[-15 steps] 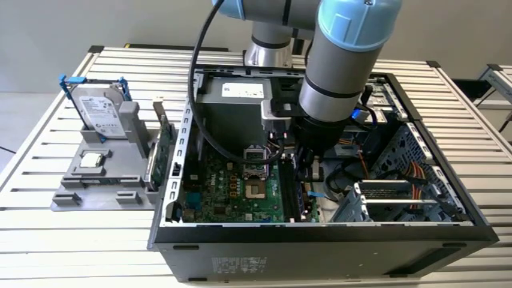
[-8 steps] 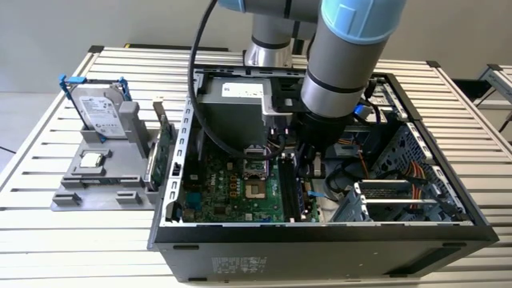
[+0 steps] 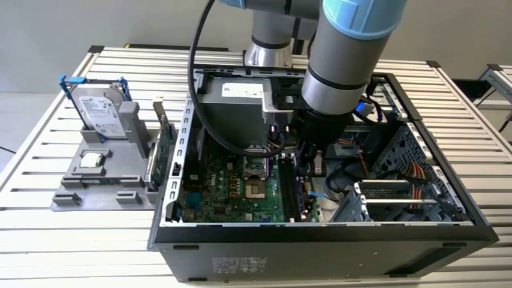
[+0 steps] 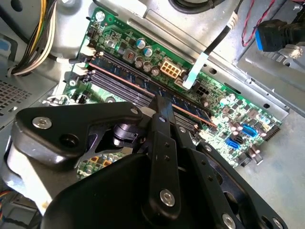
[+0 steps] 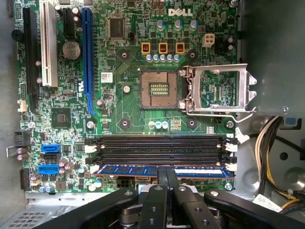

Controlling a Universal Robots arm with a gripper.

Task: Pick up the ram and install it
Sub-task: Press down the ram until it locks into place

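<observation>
The claw (image 5: 167, 183) is reaching down inside the big computer case (image 3: 320, 231), and its two fingers are pressed close together, pinching the top edge of the ram (image 5: 143, 170). In the first wrist view the ram is sitting along the memory slot nearest the claw, a long blue stick lying flat along the slot. In the second wrist view the ram (image 4: 188, 102) is standing on its thin edge in that slot.

Here is what could be going wrong. The green motherboard (image 5: 124, 109) could be bending if the arm is pushing too hard. The ram could be going in crooked if one end is dropping before the other, and then the white clips (image 5: 230, 147) at the slot ends would not be snapping shut. The three empty slots (image 5: 157, 149) beside it are very near, so a small slip could be landing the stick in the wrong one. The open processor socket (image 5: 158, 89) has tiny pins that a bump could hurt.

There is white writing on the motherboard, and small labels too tiny to read.
</observation>
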